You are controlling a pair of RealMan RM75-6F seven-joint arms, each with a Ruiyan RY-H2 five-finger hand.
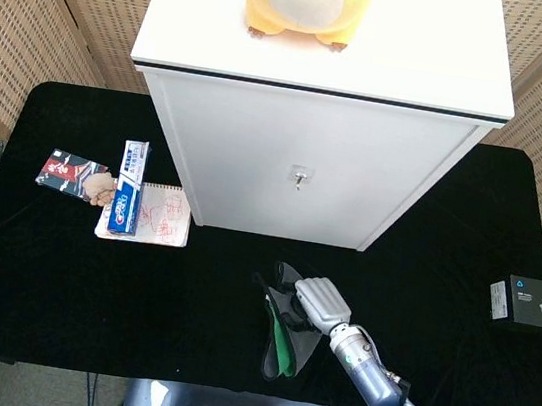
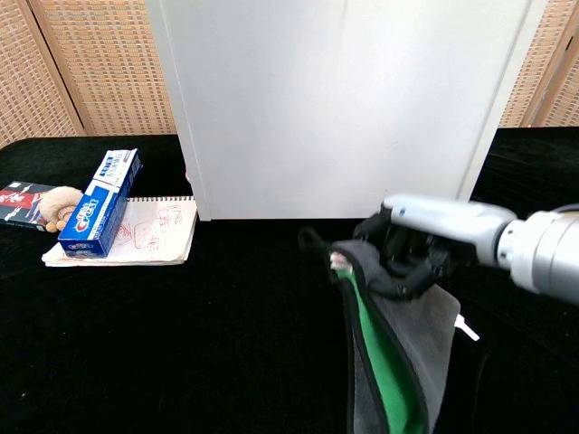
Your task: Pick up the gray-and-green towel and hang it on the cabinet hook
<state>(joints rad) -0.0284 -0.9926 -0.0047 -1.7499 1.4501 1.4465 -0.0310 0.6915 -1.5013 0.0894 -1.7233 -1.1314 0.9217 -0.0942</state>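
Observation:
My right hand [image 1: 321,299] grips the gray-and-green towel [image 1: 285,336] by its upper end and holds that end off the black table. In the chest view the towel [image 2: 398,362] slopes down from the hand [image 2: 425,237], gray outside with green along its inner side and a black loop at the top. The white cabinet [image 1: 308,158] stands behind, and its small metal hook [image 1: 300,177] sits on the front face, above and slightly left of the hand. The chest view shows the cabinet front [image 2: 344,108] but not the hook. My left hand appears only at the left edge of the head view.
A blue toothpaste box [image 1: 130,186] lies on a notebook [image 1: 148,216] left of the cabinet, beside a small packet [image 1: 68,173]. A black box [image 1: 528,301] sits at the table's right edge. A yellow plush toy [image 1: 301,0] stands on the cabinet top.

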